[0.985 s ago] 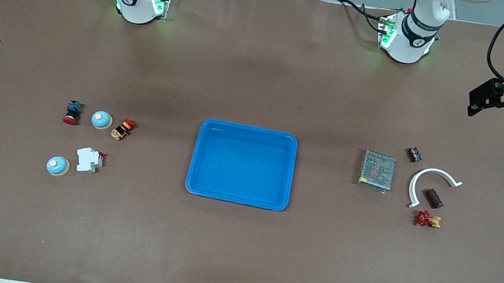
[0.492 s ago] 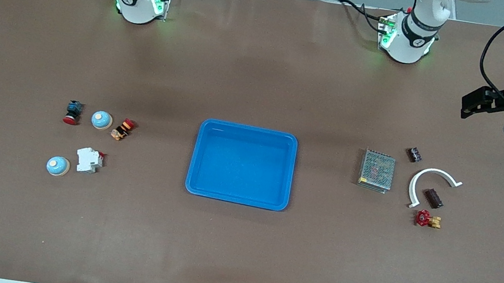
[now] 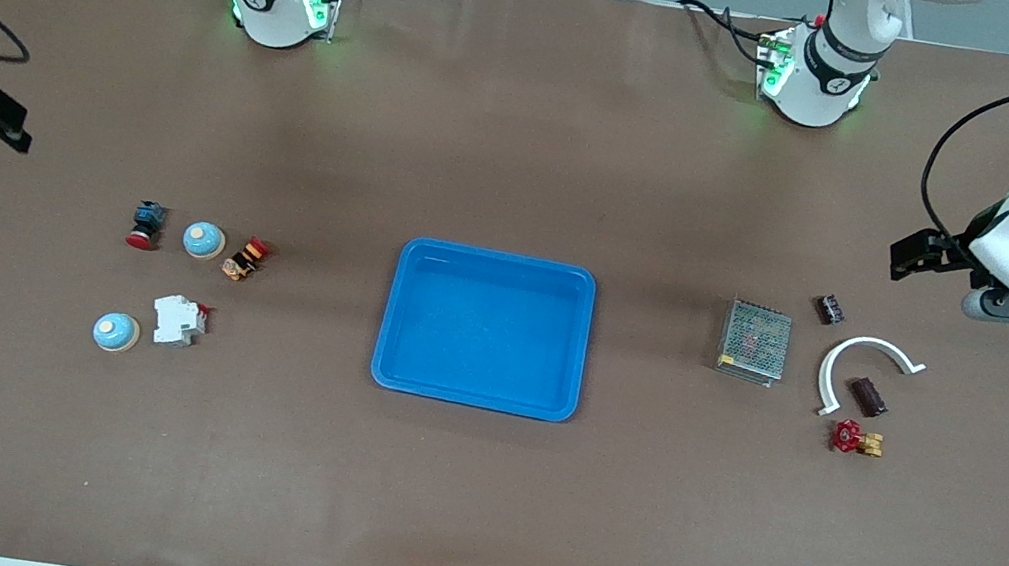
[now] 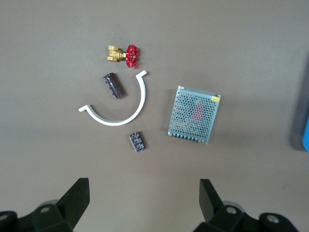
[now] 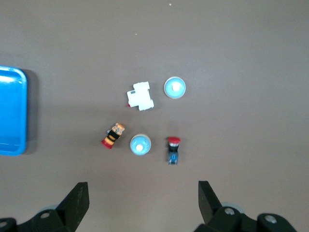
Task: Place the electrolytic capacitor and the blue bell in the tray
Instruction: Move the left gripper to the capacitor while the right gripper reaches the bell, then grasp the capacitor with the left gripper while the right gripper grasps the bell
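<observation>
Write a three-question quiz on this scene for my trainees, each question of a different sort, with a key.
1. True or false: the tray already holds a blue bell.
2. Multiple choice: the capacitor lies (a) in the tray, (b) inside the curve of the white arc, (c) on the mesh box.
3. Fill in: the fingers of the left gripper and the right gripper are ____.

Key
1. False: both bells sit on the table toward the right arm's end.
2. b
3. open
</observation>
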`<action>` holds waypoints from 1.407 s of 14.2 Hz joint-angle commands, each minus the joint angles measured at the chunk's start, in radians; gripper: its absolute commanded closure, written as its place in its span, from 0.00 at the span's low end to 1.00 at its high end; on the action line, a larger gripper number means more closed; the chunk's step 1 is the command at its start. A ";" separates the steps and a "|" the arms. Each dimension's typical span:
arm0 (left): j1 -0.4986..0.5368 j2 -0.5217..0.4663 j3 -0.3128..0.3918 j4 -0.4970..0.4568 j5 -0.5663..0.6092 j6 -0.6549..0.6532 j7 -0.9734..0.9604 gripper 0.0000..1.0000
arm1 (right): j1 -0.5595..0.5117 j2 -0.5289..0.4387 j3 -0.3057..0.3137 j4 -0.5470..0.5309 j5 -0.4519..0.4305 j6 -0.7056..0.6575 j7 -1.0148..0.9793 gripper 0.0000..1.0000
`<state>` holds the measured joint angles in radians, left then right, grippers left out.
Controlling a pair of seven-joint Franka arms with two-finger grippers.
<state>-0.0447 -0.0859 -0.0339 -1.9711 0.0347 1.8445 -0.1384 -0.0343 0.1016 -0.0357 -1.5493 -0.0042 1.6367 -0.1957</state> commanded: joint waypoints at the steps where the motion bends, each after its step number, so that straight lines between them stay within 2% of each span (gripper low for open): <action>1: 0.009 -0.060 -0.011 -0.147 0.010 0.110 -0.087 0.00 | -0.038 0.088 0.011 0.021 0.016 0.052 -0.173 0.00; 5: 0.012 -0.055 -0.011 -0.293 0.010 0.248 -0.141 0.00 | -0.072 0.211 0.011 0.020 0.017 0.184 -0.405 0.00; 8: 0.032 -0.046 -0.009 -0.391 0.010 0.346 -0.145 0.01 | -0.078 0.297 0.011 0.020 0.007 0.231 -0.462 0.00; 10: 0.069 -0.020 -0.009 -0.448 0.010 0.433 -0.150 0.06 | -0.085 0.357 0.011 0.020 0.003 0.252 -0.487 0.00; 15: 0.138 0.090 -0.011 -0.457 0.010 0.509 -0.152 0.21 | -0.107 0.476 0.010 0.015 0.001 0.348 -0.620 0.00; 20: 0.158 0.198 -0.011 -0.459 -0.010 0.594 -0.161 0.24 | -0.108 0.544 0.010 0.014 0.001 0.434 -0.673 0.00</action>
<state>0.1062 0.0721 -0.0354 -2.4310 0.0347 2.3948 -0.2804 -0.1329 0.6337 -0.0368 -1.5541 -0.0038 2.0717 -0.8545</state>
